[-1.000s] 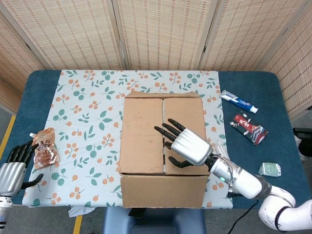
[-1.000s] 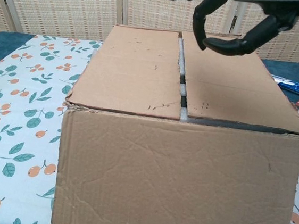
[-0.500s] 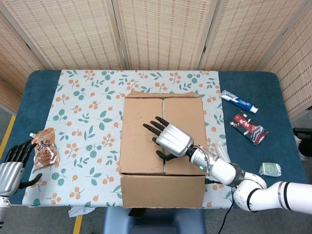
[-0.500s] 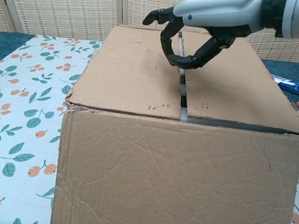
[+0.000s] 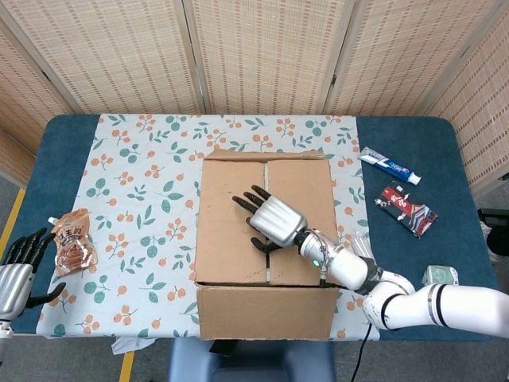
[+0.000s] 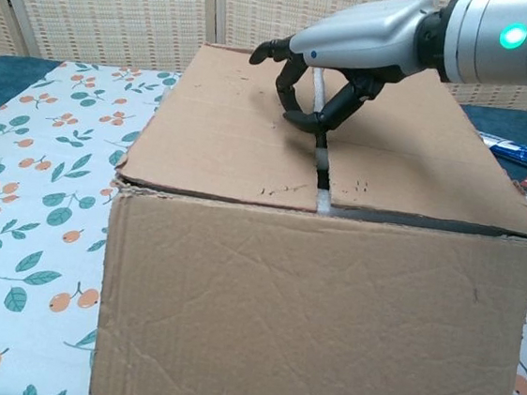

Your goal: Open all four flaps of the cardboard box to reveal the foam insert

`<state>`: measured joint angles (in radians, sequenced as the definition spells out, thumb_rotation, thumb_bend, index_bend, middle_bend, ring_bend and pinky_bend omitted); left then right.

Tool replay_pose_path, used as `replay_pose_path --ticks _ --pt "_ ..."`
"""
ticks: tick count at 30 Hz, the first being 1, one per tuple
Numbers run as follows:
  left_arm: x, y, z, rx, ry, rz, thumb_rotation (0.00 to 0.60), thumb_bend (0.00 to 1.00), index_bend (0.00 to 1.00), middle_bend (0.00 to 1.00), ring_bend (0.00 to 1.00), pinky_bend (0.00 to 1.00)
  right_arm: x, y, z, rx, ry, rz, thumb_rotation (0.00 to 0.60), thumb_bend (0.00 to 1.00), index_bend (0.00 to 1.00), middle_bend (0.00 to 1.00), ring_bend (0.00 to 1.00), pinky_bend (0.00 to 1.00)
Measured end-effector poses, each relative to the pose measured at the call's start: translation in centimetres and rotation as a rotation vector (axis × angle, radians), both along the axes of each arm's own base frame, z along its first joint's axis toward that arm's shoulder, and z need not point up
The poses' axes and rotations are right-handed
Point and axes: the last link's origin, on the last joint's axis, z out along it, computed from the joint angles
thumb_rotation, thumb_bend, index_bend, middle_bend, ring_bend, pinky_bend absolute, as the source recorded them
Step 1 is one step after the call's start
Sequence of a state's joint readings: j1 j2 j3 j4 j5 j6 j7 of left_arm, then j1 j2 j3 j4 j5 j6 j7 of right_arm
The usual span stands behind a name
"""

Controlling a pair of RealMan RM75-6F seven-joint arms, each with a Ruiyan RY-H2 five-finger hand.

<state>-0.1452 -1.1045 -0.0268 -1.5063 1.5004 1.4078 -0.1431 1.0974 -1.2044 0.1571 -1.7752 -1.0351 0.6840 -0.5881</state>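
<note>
Right hand: right hand (image 5: 274, 220) (image 6: 355, 47) over the top of the cardboard box (image 5: 265, 239) (image 6: 313, 307), palm down, fingers curled toward the centre seam; fingertips (image 6: 311, 120) at or just on the seam, nothing gripped, fingers apart.
Left hand: left hand (image 5: 17, 267) at the near left edge of the head view, fingers spread, holding nothing; out of the chest view.
Box: sits mid-worktop on the patterned cloth, near its front edge. Both top flaps lie flat and closed.
Seam: narrow gap (image 6: 321, 171) between left top flap (image 5: 232, 219) (image 6: 233, 124) and right top flap (image 5: 301, 191) (image 6: 418, 167); strip of white foam insert (image 6: 319, 158) shows through it in the chest view.
Cloth: floral tablecloth (image 5: 143, 199) (image 6: 28, 192), orange berries and green leaves, spread over the blue worktop (image 5: 445, 199).
Left side: orange snack pouch (image 5: 73, 243) just beside the left hand, at the cloth's edge.
Right side: toothpaste tube (image 5: 390, 165), red-and-black packet (image 5: 406, 210) nearer, small pale object (image 5: 439, 275) by the front right edge; all well apart from the box.
Backdrop: woven folding screens (image 5: 254, 48) behind the worktop.
</note>
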Motion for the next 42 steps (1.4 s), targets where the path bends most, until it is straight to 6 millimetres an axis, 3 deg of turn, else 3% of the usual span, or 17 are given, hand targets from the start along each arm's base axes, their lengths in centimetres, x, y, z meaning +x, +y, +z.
replay_pose_path --ticks 7,19,31,42 --pt "-0.1 0.0 0.0 0.004 0.006 0.005 0.600 0.30 0.00 0.00 0.00 0.00 -0.3 -0.2 0.6 -0.028 0.006 0.001 0.266 0.61 0.59 0.01 0.03 0.00" --pt "0.1 -0.1 -0.1 0.010 0.028 0.002 0.600 0.30 0.00 0.00 0.00 0.00 -1.2 0.1 4.5 -0.125 -0.014 -0.017 0.263 0.63 0.65 0.02 0.02 0.00" --pt "0.4 -0.2 -0.4 0.006 0.047 -0.010 0.600 0.30 0.00 0.00 0.00 0.00 -3.3 2.2 11.3 -0.273 -0.076 -0.048 0.265 0.63 0.65 0.02 0.02 0.00" --pt "0.7 -0.2 -1.2 -0.016 0.075 -0.017 0.600 0.30 0.00 0.00 0.00 0.00 -7.8 6.5 18.1 -0.436 -0.082 -0.121 0.263 0.63 0.65 0.02 0.02 0.00"
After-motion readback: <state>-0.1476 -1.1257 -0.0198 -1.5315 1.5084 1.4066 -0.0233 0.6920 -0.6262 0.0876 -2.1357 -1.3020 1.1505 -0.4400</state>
